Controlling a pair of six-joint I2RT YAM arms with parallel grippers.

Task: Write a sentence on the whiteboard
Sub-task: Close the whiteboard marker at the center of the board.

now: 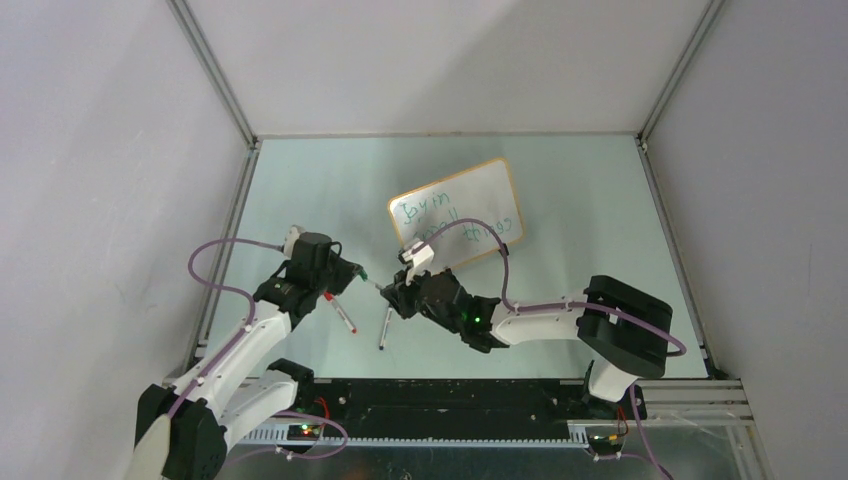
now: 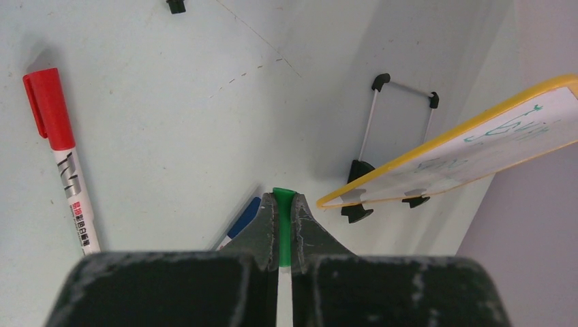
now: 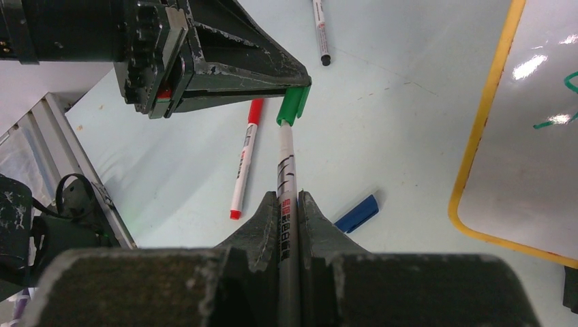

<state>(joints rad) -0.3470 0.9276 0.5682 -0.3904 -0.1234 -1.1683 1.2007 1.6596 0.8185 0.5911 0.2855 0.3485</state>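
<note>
On pale green table (image 1: 300, 190) | whiteboard (image 1: 482, 192) propped | grey walls (image 1: 430, 60) around

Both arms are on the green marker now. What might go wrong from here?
1. The left end effector pinches just the green cap; a skewed pull or push could twist the marker in the right end effector.
2. The right arm is near the propped whiteboard and could knock it over.

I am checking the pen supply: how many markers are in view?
4: green marker held between the left gripper and right gripper; red marker and blue-capped marker on the table near them; black-tipped marker farther off, seen from both wrists. More may hide under the arms.
</note>
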